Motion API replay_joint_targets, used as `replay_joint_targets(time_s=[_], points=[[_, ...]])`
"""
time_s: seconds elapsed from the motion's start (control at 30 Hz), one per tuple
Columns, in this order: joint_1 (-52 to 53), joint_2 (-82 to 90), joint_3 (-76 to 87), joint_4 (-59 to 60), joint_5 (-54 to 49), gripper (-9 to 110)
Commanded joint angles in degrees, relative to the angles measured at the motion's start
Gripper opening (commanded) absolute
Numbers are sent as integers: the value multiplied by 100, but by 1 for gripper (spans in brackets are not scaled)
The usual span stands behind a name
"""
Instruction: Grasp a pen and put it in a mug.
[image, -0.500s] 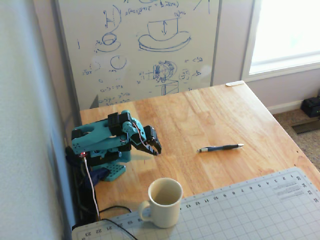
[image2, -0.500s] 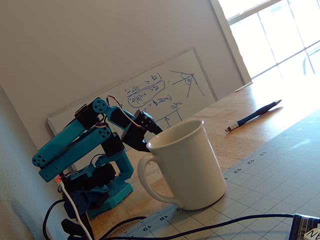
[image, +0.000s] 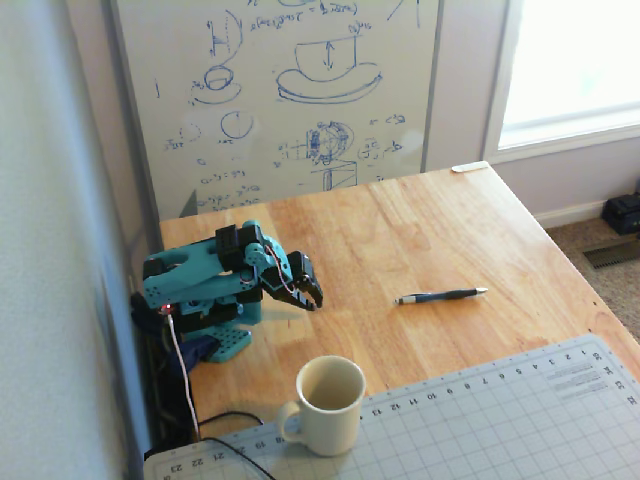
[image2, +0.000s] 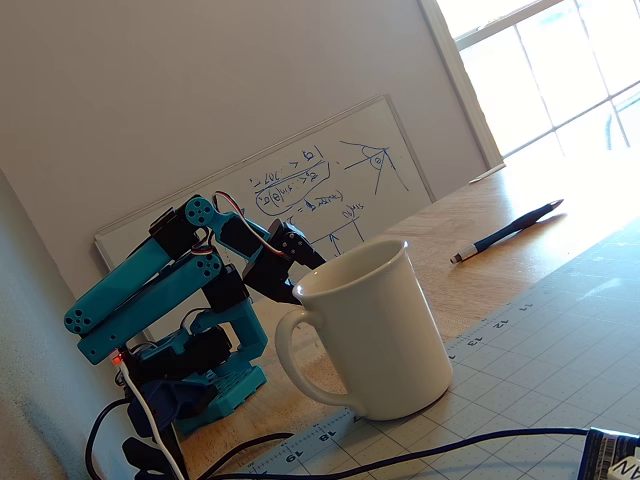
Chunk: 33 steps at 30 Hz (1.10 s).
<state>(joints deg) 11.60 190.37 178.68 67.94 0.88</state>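
Note:
The dark blue pen (image: 440, 295) lies flat on the wooden table, right of centre, silver tip to the right; it also shows in a fixed view (image2: 505, 231). The cream-white mug (image: 327, 405) stands upright and empty at the edge of the cutting mat, handle to the left; it is large in the foreground of a fixed view (image2: 370, 335). The teal arm is folded low at the left. Its gripper (image: 312, 297) hangs just above the table with black jaws closed and nothing in them, well left of the pen. In a fixed view the gripper (image2: 296, 262) is partly hidden behind the mug.
A grey-green cutting mat (image: 500, 420) with a ruler edge covers the near table. A whiteboard (image: 280, 90) leans on the wall behind. Black and white cables (image: 190, 400) run beside the arm base. The table's right edge (image: 560, 240) drops to the floor.

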Motion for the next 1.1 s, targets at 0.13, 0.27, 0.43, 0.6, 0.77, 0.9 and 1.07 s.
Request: replay_joint_targets(time_s=[0.13, 0.27, 0.43, 0.6, 0.77, 0.9, 1.07], points=[[-44, -316, -396, -79, 809, 3], [-70, -1371, -1169, -79, 1854, 3], [-308, -2602, -2215, -79, 3041, 8], [-483, -3771, -3059, -79, 4192, 17], [-492, -4975, -4122, -79, 5528, 20], [-501, -6126, -5054, -325, 6768, 20], [-510, -7576, -6117, -1116, 8244, 20]])
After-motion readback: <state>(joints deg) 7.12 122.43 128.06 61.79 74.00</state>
